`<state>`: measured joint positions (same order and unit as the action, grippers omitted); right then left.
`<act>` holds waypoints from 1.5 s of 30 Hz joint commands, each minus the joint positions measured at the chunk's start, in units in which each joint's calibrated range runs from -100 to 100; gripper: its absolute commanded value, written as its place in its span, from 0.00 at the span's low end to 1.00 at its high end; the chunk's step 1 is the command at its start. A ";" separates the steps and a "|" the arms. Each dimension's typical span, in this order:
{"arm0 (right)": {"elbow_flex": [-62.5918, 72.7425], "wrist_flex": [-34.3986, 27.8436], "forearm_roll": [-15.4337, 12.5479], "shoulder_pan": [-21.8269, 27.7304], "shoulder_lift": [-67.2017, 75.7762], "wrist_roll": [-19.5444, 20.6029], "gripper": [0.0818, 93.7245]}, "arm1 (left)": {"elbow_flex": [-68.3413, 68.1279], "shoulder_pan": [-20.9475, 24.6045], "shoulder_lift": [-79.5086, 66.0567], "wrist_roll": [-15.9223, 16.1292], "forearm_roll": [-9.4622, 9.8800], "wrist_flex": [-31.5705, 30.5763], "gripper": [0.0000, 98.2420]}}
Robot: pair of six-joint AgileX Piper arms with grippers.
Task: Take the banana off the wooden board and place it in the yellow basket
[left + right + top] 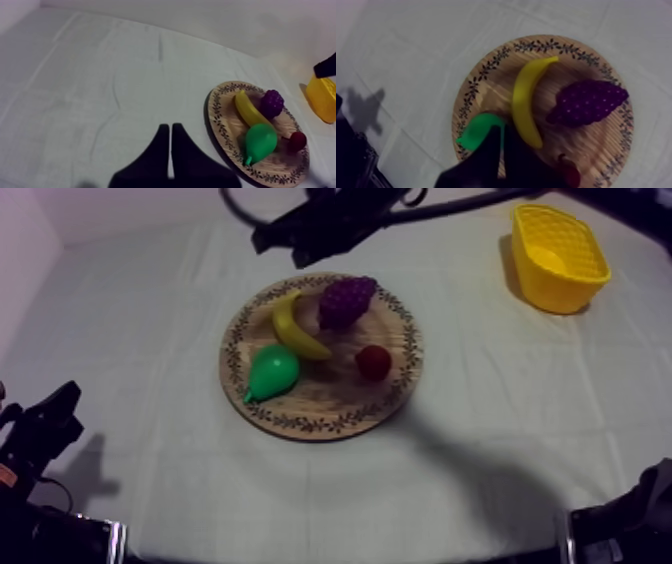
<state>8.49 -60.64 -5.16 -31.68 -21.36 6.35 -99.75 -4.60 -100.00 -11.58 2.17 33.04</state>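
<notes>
Fingers of our right gripper (pixel 502 129), pressed together and empty, hover well above the curved yellow banana (pixel 523 100) on the round wooden board (pixel 498 70).

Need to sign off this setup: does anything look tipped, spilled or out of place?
Nothing stands out. The banana, pear, grapes and small red fruit all lie on the wooden board; the yellow basket sits open side up, apart from it.
</notes>
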 commanded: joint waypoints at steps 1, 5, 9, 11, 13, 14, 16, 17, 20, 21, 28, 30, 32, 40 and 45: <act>0.29 0.73 0.25 -0.27 -2.39 0.50 0.04 | -0.03 0.00 0.00 -0.02 -0.05 0.02 0.00; 0.22 2.75 1.00 -0.93 -5.32 2.29 0.32 | -0.03 0.00 0.00 0.01 -0.05 0.02 0.00; 1.24 3.59 1.37 -1.23 -8.33 3.42 0.55 | -0.03 0.00 0.00 0.02 -0.05 0.02 0.00; 2.41 3.55 1.55 -1.30 -9.93 3.55 0.62 | -0.03 0.00 0.00 0.03 -0.05 0.02 0.00; 3.81 3.29 1.93 -1.44 -11.59 3.84 0.66 | -0.03 0.00 0.00 0.01 -0.05 0.02 0.00; 4.47 3.20 2.20 -1.52 -12.42 4.09 0.67 | -0.03 0.00 0.00 0.02 -0.05 0.02 0.00; 5.50 3.33 2.81 -1.71 -14.12 4.59 0.68 | -0.03 0.00 0.00 0.02 -0.05 0.02 0.00; 5.92 3.47 3.11 -1.80 -14.94 4.82 0.69 | -0.03 0.00 0.00 0.02 -0.05 0.02 0.00; 7.53 3.65 3.85 -2.05 -17.31 5.36 0.69 | -0.03 0.00 0.00 0.03 -0.05 0.02 0.00; 8.18 3.59 4.06 -2.11 -18.11 5.52 0.69 | -0.03 0.00 0.00 0.03 -0.05 0.02 0.00; 11.42 4.44 5.58 -2.04 -23.54 6.23 0.66 | -0.03 0.00 0.00 0.03 -0.05 0.02 0.00; 12.37 4.52 5.91 -1.96 -24.96 6.35 0.65 | -0.03 0.00 0.00 0.03 -0.05 0.02 0.00; 13.36 4.58 6.09 -1.83 -26.28 6.38 0.64 | -0.03 0.00 0.00 0.03 -0.05 0.02 0.00; 17.02 4.93 7.10 -1.28 -30.54 6.71 0.58 | -0.03 0.00 0.00 0.03 -0.05 0.02 0.00; 18.27 5.10 7.61 -1.12 -32.35 6.60 0.47 | -0.03 0.00 0.00 0.03 -0.05 0.02 0.00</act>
<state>26.76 -55.31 2.27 -32.81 -53.54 13.03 -99.75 -4.60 -100.00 -11.57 2.12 33.06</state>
